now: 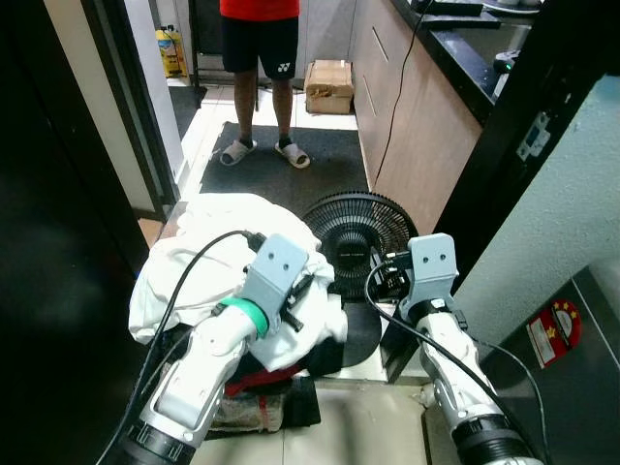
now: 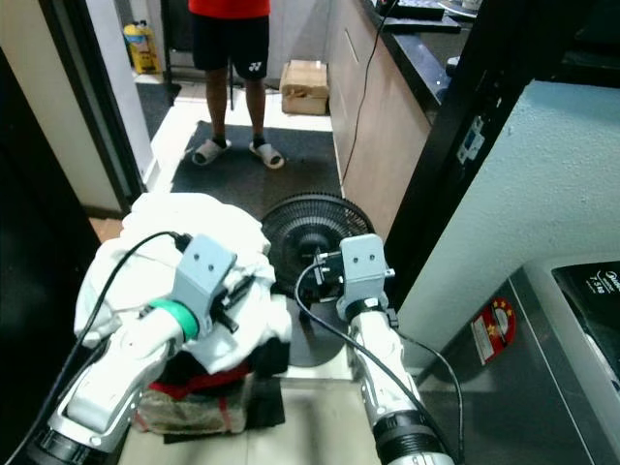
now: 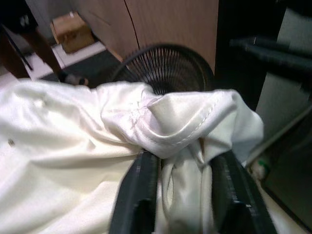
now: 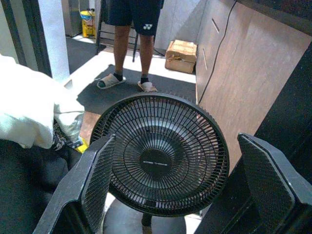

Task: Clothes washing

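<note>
A large white garment (image 1: 218, 242) is heaped over a pile of laundry at the left. My left gripper (image 1: 302, 294) is shut on a bunched fold of it; in the left wrist view the fold (image 3: 180, 122) is pinched between the two black fingers (image 3: 139, 190). Red and dark clothes (image 1: 262, 383) lie under the white one. My right gripper (image 1: 383, 276) is held out open and empty to the right of the pile, facing a black floor fan (image 4: 163, 151).
The black fan (image 1: 354, 232) stands on the floor just ahead. A person (image 1: 260, 58) in dark shorts and sandals stands on a dark mat beyond it. A cardboard box (image 1: 329, 85) and wooden cabinets (image 1: 407, 116) are behind. The washing machine (image 2: 572, 329) is at the right.
</note>
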You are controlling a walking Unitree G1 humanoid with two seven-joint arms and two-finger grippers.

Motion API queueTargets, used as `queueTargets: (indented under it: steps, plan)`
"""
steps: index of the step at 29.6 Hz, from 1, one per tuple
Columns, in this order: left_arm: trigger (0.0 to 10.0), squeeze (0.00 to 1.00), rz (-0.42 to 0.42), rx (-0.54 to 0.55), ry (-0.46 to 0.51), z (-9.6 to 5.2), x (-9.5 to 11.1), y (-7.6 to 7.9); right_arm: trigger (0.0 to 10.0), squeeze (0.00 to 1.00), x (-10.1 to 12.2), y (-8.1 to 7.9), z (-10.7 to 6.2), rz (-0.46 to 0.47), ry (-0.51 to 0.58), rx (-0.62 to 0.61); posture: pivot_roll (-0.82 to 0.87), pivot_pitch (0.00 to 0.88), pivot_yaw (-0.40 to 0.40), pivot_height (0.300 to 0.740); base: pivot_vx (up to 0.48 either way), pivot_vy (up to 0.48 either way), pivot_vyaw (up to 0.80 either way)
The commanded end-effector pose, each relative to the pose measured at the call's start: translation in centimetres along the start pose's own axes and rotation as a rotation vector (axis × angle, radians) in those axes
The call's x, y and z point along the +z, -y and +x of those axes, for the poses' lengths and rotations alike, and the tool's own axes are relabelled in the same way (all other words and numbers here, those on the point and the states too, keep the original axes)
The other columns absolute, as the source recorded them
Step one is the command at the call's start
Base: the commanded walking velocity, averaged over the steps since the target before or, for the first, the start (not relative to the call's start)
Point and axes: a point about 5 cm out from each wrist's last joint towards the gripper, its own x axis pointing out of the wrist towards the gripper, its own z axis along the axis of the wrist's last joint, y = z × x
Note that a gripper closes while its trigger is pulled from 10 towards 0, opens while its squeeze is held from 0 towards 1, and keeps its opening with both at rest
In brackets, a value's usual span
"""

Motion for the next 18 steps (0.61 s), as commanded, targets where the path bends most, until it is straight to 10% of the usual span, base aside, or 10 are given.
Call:
queueTargets:
  steps: [1, 9, 10, 18]
  plan:
    - [10.0, 1.0, 0.005, 0.0, -0.012, 0.0, -0.4, 0.2, 10.0, 0.0, -0.5, -0.2, -0.3, 0.009, -0.017, 0.003, 0.04, 0.051, 0.009, 0.74, 0.0, 0.0, 0.0]
    - [10.0, 1.0, 0.24, 0.113, 0.024, 0.0, 0.3, -2.3, 10.0, 0.0, -0.4, -0.3, -0.2, 0.01, -0.015, 0.004, 0.05, 0.05, 0.016, 0.74, 0.0, 0.0, 0.0]
    - [10.0, 0.0, 0.301, 0.168, 0.023, 0.0, 0.2, -3.6, 10.0, 0.0, -0.4, -0.3, -0.2, 0.01, -0.016, 0.003, 0.05, 0.05, 0.017, 0.74, 0.0, 0.0, 0.0]
    - [10.0, 0.0, 0.254, 0.405, -0.036, -0.2, 0.5, -9.8, 10.0, 0.0, -0.5, -0.5, -0.2, 0.012, -0.019, 0.009, 0.06, 0.05, 0.013, 0.74, 0.0, 0.0, 0.0]
